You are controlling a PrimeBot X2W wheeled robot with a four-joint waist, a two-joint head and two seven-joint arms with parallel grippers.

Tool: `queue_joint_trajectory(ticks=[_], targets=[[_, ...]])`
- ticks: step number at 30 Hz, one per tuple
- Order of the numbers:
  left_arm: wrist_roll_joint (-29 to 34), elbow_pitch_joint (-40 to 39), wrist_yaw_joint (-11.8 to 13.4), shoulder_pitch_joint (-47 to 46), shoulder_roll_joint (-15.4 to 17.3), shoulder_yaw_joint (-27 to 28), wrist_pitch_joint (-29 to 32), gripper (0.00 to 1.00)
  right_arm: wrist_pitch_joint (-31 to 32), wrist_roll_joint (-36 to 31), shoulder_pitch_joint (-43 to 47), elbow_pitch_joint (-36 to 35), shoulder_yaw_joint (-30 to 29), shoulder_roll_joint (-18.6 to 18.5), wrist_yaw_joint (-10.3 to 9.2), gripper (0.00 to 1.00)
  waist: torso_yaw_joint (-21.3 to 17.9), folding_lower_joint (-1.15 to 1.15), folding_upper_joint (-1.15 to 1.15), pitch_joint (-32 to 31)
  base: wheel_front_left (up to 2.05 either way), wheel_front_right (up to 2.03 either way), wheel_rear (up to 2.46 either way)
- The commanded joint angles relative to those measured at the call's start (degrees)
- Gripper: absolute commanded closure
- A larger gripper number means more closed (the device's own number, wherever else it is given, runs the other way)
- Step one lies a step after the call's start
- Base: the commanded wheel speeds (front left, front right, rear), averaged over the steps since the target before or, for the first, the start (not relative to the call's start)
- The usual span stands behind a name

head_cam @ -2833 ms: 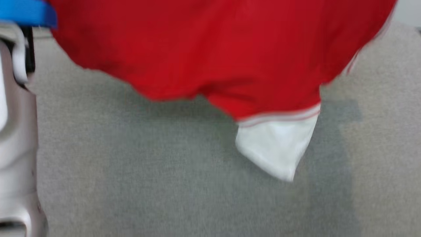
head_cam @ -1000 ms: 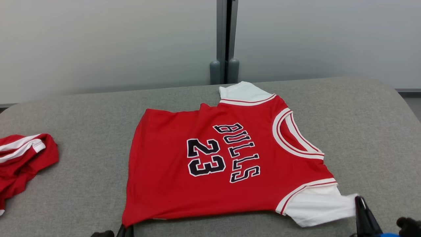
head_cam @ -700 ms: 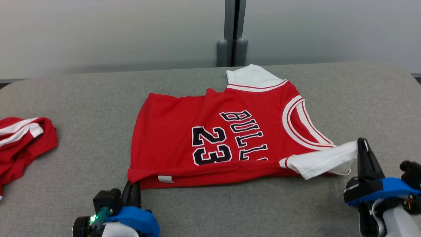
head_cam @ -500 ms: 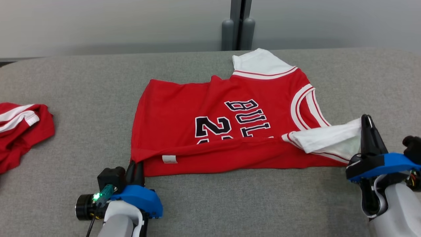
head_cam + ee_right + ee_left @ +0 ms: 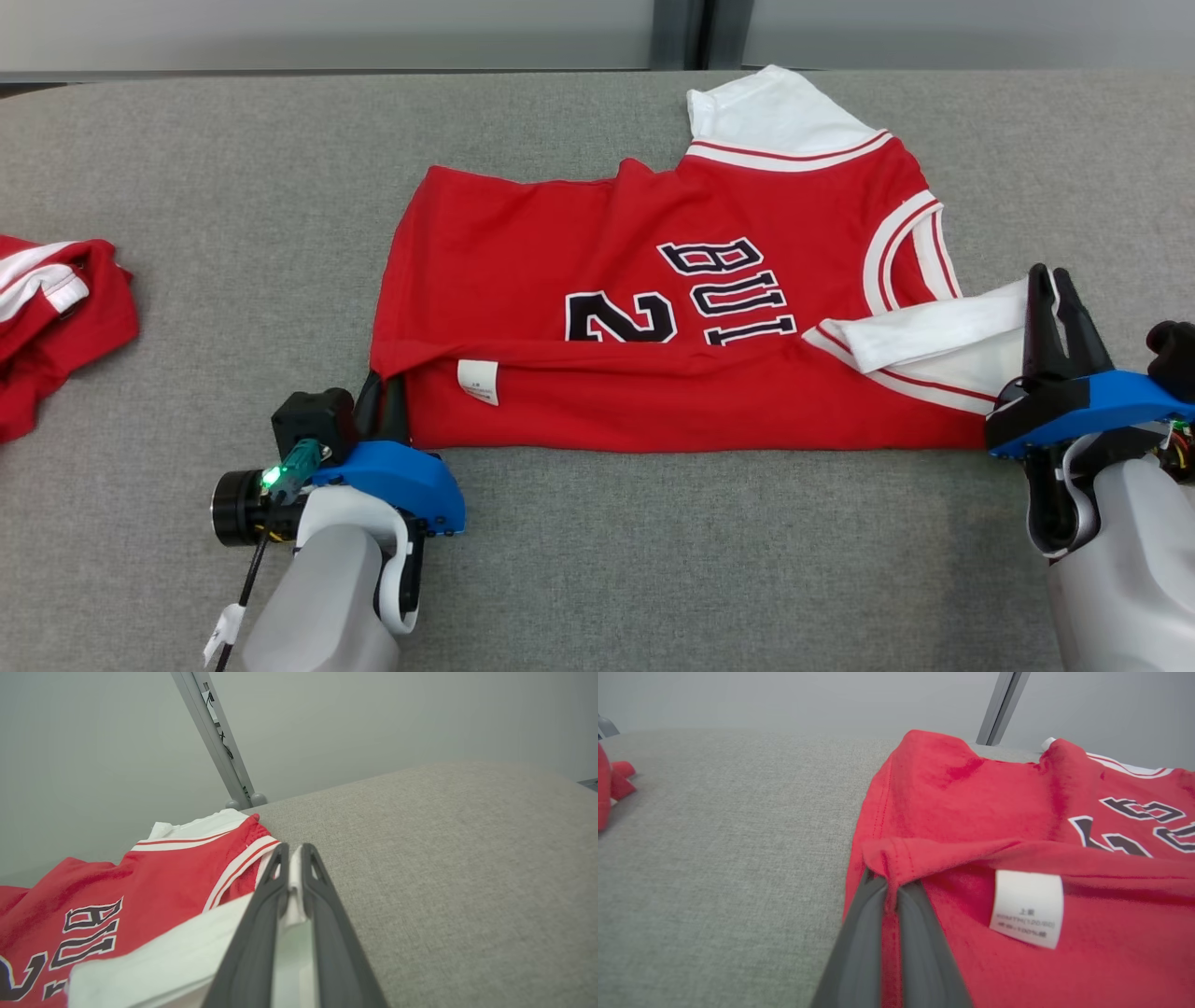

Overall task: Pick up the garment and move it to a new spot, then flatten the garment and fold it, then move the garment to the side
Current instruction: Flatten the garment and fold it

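Red cloth with white trim: the jersey (image 5: 653,280) is lying near the middle of the grey fabric-covered bench (image 5: 233,187), chest side up, neck towards the robot's right and hem towards its left. Its near long edge has been turned up and over onto the body, so the folding step appears to be in hand, with the first lengthwise fold all but made.

The left claw (image 5: 381,397) is clenching the near hem corner; in the left wrist view red cloth is pinched between its fingers (image 5: 859,952). The right claw (image 5: 1047,280) is grasping the near white sleeve (image 5: 934,331), which is lying back over the shoulder; in the right wrist view white cloth is sitting between fingers standing almost together.

The next move is likely calling for both claws to open and let go of their edge where it is lying.

Black lettering outlined in white is reading "BUL", with a numeral "2" beside it; the fold is hiding the rest. A white care label (image 5: 1027,907) is showing "100%"; its other print is too small to read.

A second red and white garment (image 5: 47,308) is lying crumpled well apart at the left edge.
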Motion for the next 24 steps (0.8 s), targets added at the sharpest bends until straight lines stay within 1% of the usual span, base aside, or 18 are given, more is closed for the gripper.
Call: queue_joint_trajectory(ticks=[1,6,8,11,14,18,21,24], targets=[[-1.07,-0.21,0.47,-0.04,0.02,0.21,-0.02,0.0,-0.18,-0.47,-0.37,-0.76,-0.42,-0.18,0.01,0.0,-0.13,-0.01,-0.01,-0.03,0.0,0.0,0.0],[-4.08,-3.82,1.38,3.23,0.03,1.41,-0.02,0.0,-0.16,-0.94,3.11,-4.15,-1.77,0.64,0.01,0.0,-0.64,-0.01,-0.01,-0.5,0.0,0.0,0.0],[-5.32,-4.78,0.89,4.97,-0.01,1.12,-0.02,0.0,-0.17,-1.03,4.65,-5.55,-2.51,0.95,0.01,0.0,-0.81,-0.01,-0.01,-0.71,0.0,0.0,0.0],[-7.14,-4.64,0.75,6.76,0.01,0.3,-0.02,0.0,-0.17,-1.22,7.14,-5.82,-2.68,1.01,0.01,0.0,-1.06,-0.01,-0.01,-0.85,0.0,0.0,0.0],[-8.04,-3.41,1.5,7.3,0.0,-0.29,-0.02,0.0,-0.17,-2.22,8.79,-5.48,-1.98,0.68,0.01,0.0,-1.45,-0.01,-0.01,-0.79,0.0,0.0,0.0],[-8.12,0.31,3.46,6.48,0.02,-0.42,0.14,0.0,-0.18,-4.33,10.22,-3.55,-0.19,0.28,0.01,0.0,-1.92,-0.01,-0.01,-0.55,0.0,0.0,0.0],[-8.58,1.62,3.54,6.34,0.03,-0.54,0.26,0.0,-0.17,-5.33,10.33,-2.09,0.84,0.26,0.01,0.0,-2.08,-0.01,-0.01,-0.45,0.0,0.0,0.0],[-9.38,4.22,2.78,5.99,-0.02,-1.5,0.46,0.0,-0.17,-6.88,9.91,0.9,2.58,0.02,0.01,0.0,-2.09,-0.01,-0.01,-0.35,0.0,0.0,0.0]])
